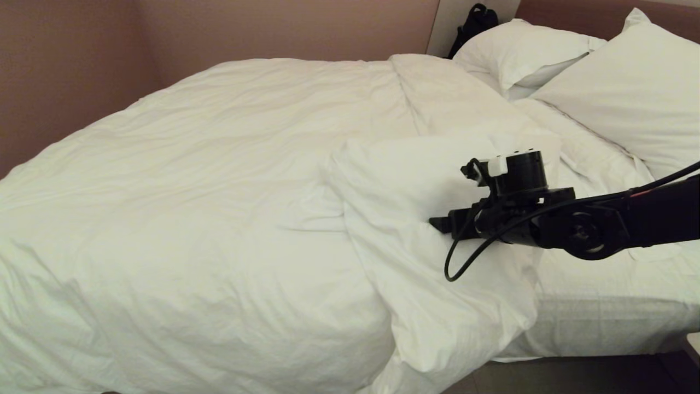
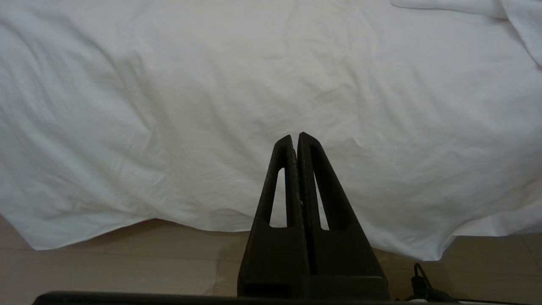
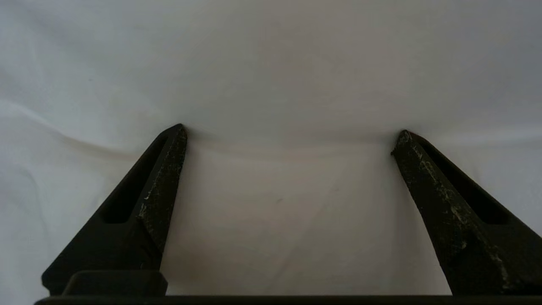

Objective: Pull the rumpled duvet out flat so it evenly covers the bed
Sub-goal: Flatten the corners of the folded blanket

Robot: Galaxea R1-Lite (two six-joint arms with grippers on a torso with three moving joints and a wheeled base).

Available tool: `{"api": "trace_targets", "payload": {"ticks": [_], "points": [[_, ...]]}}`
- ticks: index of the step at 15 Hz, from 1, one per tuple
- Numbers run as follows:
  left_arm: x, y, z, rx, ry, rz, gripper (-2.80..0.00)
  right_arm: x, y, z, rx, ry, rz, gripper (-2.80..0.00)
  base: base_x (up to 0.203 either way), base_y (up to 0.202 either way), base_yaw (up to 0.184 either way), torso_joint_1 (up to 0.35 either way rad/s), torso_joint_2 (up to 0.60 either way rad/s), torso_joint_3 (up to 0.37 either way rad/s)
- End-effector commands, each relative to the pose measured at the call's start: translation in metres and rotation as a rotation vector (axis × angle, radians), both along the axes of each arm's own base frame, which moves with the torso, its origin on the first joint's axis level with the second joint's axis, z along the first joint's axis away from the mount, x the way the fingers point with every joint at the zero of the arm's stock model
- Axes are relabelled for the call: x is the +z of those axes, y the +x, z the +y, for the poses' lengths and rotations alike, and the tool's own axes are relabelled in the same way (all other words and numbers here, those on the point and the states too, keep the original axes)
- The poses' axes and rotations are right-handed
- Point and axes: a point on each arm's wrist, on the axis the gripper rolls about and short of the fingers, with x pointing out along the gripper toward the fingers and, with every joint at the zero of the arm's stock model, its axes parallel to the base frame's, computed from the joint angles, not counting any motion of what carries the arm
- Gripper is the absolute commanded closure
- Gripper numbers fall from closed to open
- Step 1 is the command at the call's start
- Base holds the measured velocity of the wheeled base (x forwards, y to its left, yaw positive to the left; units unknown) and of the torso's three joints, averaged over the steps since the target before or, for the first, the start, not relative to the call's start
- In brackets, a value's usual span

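R tool [image 3: 288, 132] spread wide, both tips pressing into the duvet [image 1: 219, 191], nothing clamped. Duvet lies on bed [image 1: 601, 323], folded back at near edge by the pillows [image 1: 618, 82]. L tool [image 2: 296, 137] pinched closed, empty, beside the hanging duvet.

the puffy white duvet [image 1: 208, 180] lay wrinkled over most of the bed [image 1: 601, 306], its near corner folded back in a thick flap and its edge hanging over the side toward the floor.
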Motion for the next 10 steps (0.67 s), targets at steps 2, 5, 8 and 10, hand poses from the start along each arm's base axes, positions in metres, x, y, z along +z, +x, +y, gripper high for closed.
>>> {"api": "trace_targets", "payload": {"ticks": [2,5,8,10], "points": [[0.0,0.0,0.0,0.001,-0.001,-0.001,0.0,-0.032,0.015,0.004,-0.004,-0.022,0.057,-2.8,0.0,0.0,0.0,0.0,0.0,0.0],[0.0,0.0,0.0,0.001,-0.001,-0.001,0.0,-0.044,0.02,0.005,-0.007,-0.03,0.08,-2.8,0.0,0.0,0.0,0.0,0.0,0.0],[0.0,0.0,0.0,0.001,-0.002,-0.001,0.0,-0.052,0.025,0.001,-0.02,-0.037,0.098,-2.8,0.0,0.0,0.0,0.0,0.0,0.0],[0.0,0.0,0.0,0.001,-0.001,-0.001,0.0,-0.052,0.025,0.0,-0.023,-0.037,0.098,-2.8,0.0,0.0,0.0,0.0,0.0,0.0]]}}
